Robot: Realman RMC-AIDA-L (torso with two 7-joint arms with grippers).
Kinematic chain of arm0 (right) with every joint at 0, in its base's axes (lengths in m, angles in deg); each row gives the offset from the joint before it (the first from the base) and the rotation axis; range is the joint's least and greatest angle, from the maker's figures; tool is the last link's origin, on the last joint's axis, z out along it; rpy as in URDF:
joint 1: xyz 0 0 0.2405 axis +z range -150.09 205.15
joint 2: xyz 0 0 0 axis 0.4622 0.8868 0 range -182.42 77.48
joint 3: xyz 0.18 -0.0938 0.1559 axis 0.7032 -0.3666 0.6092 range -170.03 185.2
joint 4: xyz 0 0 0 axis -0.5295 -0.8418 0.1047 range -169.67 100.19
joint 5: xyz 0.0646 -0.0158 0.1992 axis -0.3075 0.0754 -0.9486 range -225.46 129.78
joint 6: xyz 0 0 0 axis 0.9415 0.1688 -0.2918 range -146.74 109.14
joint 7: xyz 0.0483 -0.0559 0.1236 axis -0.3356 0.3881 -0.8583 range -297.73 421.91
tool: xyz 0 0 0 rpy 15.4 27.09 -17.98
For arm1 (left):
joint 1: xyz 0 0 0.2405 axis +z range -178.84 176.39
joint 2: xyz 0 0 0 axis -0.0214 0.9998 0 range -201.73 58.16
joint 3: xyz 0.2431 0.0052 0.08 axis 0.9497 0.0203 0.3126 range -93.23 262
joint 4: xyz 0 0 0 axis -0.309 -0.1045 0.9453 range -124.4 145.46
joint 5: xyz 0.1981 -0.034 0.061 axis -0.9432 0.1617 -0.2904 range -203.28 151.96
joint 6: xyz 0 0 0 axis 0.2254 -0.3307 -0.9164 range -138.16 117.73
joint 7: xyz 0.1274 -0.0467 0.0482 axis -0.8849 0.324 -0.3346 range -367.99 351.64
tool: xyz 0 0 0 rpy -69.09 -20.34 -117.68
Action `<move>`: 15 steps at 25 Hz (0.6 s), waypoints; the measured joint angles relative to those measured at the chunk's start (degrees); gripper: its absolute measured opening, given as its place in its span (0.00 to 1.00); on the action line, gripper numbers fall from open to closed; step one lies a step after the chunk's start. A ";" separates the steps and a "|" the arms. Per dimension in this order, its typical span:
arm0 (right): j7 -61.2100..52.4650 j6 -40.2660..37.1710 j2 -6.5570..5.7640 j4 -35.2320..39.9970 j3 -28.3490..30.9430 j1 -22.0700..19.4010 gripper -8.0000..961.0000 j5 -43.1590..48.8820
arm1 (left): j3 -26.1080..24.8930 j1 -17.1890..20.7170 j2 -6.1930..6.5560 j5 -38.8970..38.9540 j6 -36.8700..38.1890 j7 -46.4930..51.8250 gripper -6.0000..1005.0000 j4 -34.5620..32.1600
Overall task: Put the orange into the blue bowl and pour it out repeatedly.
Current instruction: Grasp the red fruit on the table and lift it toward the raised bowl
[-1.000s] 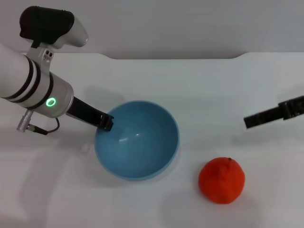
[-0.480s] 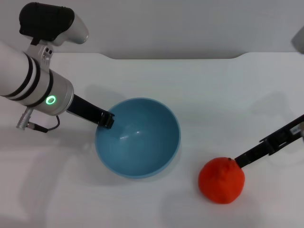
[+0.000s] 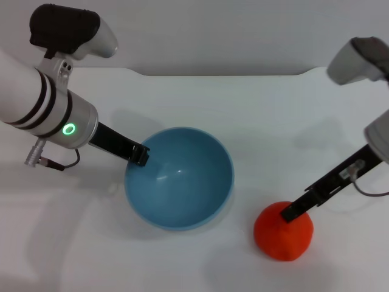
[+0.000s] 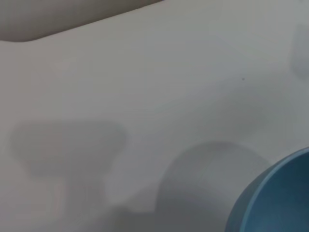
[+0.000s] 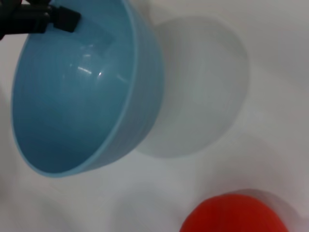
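The blue bowl [image 3: 182, 194] is held empty just above the white table, left of centre. My left gripper [image 3: 140, 154] is shut on the bowl's left rim; it also shows in the right wrist view [image 5: 63, 18], clamped on the rim. The bowl's edge shows in the left wrist view [image 4: 275, 198] and the whole bowl in the right wrist view [image 5: 91, 106]. The orange [image 3: 281, 238] lies on the table to the right of the bowl, apart from it. My right gripper [image 3: 293, 212] reaches down from the right, its dark tip at the top of the orange. The orange also shows in the right wrist view [image 5: 231, 215].
The white table [image 3: 255, 121] ends at a back edge with a raised lip along the far side. A grey cable [image 3: 58, 164] hangs from my left wrist beside the bowl. Nothing else stands on the table.
My right gripper has come in from the right and dropped down to the top of the orange. The left gripper and the bowl have shifted slightly to the right. The orange has not moved.
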 joint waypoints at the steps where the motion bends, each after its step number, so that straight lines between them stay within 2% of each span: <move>1: 0.00 0.74 0.09 -0.70 -0.61 0.39 0.41 -0.03 | 0.18 0.00 -0.01 0.00 -0.03 0.00 0.00 0.01; 9: 0.00 5.01 0.33 -6.44 -7.09 3.08 0.41 -0.12 | 0.86 -0.02 -0.06 0.00 -0.38 0.00 0.00 0.13; 15: 0.38 5.85 0.25 -5.44 -9.38 2.33 0.40 0.14 | 0.99 -0.10 -0.09 0.01 -0.43 0.00 0.00 0.15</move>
